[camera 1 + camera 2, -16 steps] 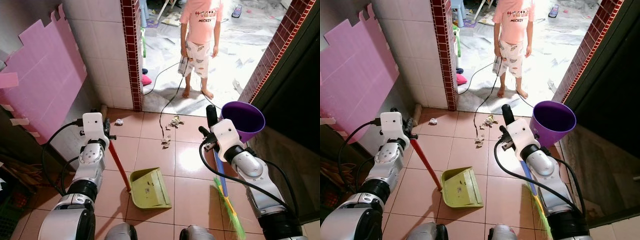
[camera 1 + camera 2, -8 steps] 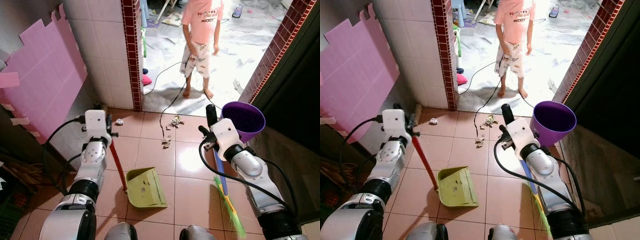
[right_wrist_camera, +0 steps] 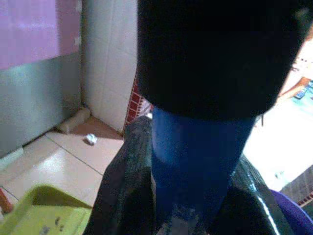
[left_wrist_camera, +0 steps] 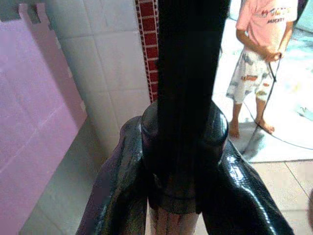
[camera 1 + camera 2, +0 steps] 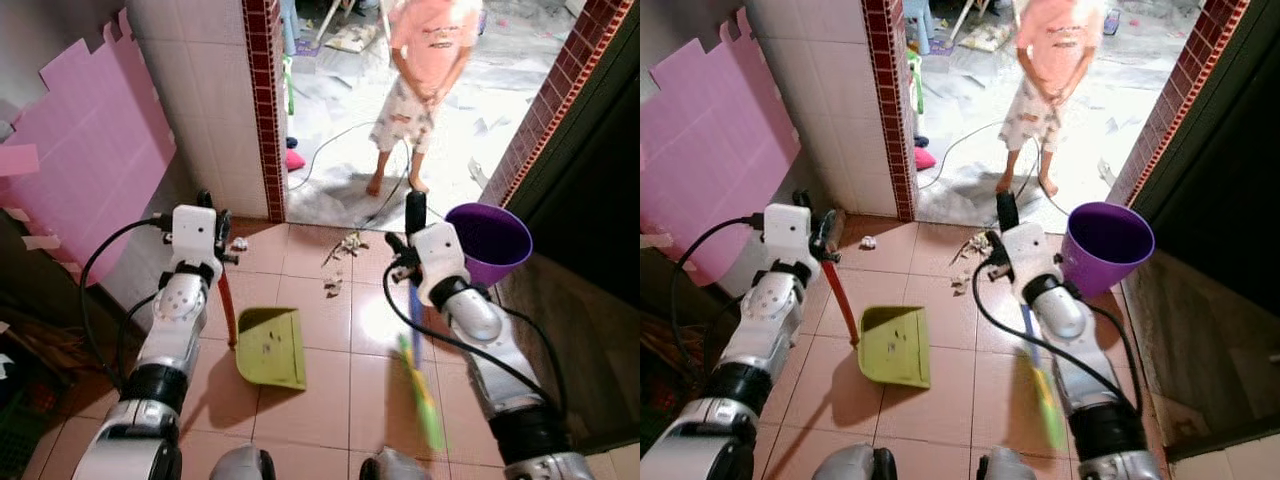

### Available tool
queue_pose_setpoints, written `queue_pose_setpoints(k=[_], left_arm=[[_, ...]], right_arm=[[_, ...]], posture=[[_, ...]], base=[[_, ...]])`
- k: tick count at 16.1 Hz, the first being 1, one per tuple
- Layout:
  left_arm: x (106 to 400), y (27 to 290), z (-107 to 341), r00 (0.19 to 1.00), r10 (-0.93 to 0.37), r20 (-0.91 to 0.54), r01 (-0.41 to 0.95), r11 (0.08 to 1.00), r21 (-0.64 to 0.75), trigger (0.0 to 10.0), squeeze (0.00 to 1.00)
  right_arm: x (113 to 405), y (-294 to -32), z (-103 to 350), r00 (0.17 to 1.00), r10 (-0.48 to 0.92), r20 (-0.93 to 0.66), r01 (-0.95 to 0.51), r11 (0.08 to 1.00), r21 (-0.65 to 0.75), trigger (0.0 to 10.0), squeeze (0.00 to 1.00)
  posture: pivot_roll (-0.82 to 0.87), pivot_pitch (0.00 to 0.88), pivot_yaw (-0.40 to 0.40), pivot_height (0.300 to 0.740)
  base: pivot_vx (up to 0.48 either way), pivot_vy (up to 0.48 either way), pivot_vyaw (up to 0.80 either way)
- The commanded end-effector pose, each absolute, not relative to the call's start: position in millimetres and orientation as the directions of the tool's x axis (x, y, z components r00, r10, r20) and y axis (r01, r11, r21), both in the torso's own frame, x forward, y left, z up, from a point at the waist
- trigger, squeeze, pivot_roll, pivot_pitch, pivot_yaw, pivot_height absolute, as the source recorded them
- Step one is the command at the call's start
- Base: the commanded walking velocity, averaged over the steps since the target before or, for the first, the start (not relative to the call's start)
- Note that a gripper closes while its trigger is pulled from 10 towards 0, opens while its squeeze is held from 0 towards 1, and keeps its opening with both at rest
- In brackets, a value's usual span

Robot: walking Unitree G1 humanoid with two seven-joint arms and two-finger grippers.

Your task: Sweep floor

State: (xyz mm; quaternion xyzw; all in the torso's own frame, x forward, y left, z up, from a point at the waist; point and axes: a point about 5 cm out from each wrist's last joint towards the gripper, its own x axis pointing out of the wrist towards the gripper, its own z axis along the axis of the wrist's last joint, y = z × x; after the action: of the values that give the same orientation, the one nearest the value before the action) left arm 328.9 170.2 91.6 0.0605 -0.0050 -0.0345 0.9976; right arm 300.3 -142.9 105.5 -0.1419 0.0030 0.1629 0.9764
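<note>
My left gripper (image 5: 210,232) is shut on the red handle (image 5: 226,308) of a yellow-green dustpan (image 5: 268,346) that rests on the tiled floor. My right gripper (image 5: 412,240) is shut on the blue handle (image 5: 414,320) of a broom whose green bristles (image 5: 424,400) blur low over the tiles. Scraps of litter (image 5: 347,243) lie on the tiles ahead near a black cable, with a smaller scrap (image 5: 331,288) closer and a crumpled paper ball (image 5: 238,243) by the wall. In the right wrist view the blue handle (image 3: 195,156) sits between the fingers.
A person in a pink shirt (image 5: 428,60) stands in the doorway holding the black cable (image 5: 340,140). A purple bucket (image 5: 488,240) stands at the right by the brick door edge. A tiled pillar (image 5: 262,110) and pink foam panel (image 5: 90,140) are on the left.
The dustpan has slid forward and left toward the litter. The broom's bristles have swung left across the tiles. The person has shifted to the right in the doorway.
</note>
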Motion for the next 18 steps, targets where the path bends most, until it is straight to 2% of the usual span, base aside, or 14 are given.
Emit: queue_pose_setpoints(k=[1,3,6,7,8,12,14,18], left_arm=[[331.1,169.3,104.8,0.996,-0.088,0.029,0.083,0.988,0.126,10.0,0.00],[328.8,169.9,111.8,0.995,-0.091,0.035,0.085,0.985,0.150,10.0,0.00],[322.5,170.7,116.3,0.993,-0.097,0.064,0.093,0.994,0.056,10.0,0.00],[318.9,170.6,115.0,0.991,-0.112,0.068,0.110,0.993,0.041,10.0,0.00],[316.1,171.7,112.8,0.993,-0.099,0.068,0.095,0.994,0.048,10.0,0.00],[312.2,169.3,91.7,0.991,-0.133,-0.021,0.133,0.991,-0.013,10.0,0.00],[312.0,168.8,79.4,0.984,-0.161,-0.082,0.164,0.986,0.029,10.0,0.00],[311.5,165.9,76.5,0.982,-0.163,-0.094,0.170,0.983,0.067,10.0,0.00]], right_arm=[[304.8,-140.1,113.8,0.950,0.313,-0.005,-0.302,0.912,-0.277,10.0,0.00],[304.8,-136.3,113.0,0.950,0.313,0.007,-0.303,0.924,-0.232,10.0,0.00],[309.4,-133.2,109.3,0.968,0.250,0.015,-0.246,0.961,-0.123,10.0,0.00],[310.6,-131.1,109.9,0.971,0.236,0.045,-0.234,0.971,-0.038,10.0,0.00],[312.2,-130.9,109.4,0.975,0.217,0.051,-0.216,0.976,-0.027,10.0,0.00],[314.7,-127.2,102.8,0.970,0.238,0.042,-0.238,0.971,0.009,10.0,0.00],[314.9,-128.3,98.5,0.966,0.252,0.053,-0.248,0.967,-0.060,10.0,0.00],[317.5,-134.6,96.1,0.969,0.242,0.047,-0.236,0.967,-0.094,10.0,0.00]], posture=[[-0.10,0.000,0.053,0.740],[-0.09,0.000,0.057,0.740],[-0.08,0.000,0.069,0.740],[-0.08,0.000,0.069,0.740],[-0.08,0.000,0.067,0.740],[-0.08,0.000,0.057,0.740],[-0.08,0.000,0.051,0.740],[-0.07,0.000,0.046,0.740]], base=[[0.000,0.000,0.00],[0.000,0.000,0.00],[0.000,0.000,0.00],[0.000,0.000,0.00],[0.000,0.000,0.00],[0.000,0.000,0.00],[0.000,0.000,0.00],[0.000,0.000,0.00]])
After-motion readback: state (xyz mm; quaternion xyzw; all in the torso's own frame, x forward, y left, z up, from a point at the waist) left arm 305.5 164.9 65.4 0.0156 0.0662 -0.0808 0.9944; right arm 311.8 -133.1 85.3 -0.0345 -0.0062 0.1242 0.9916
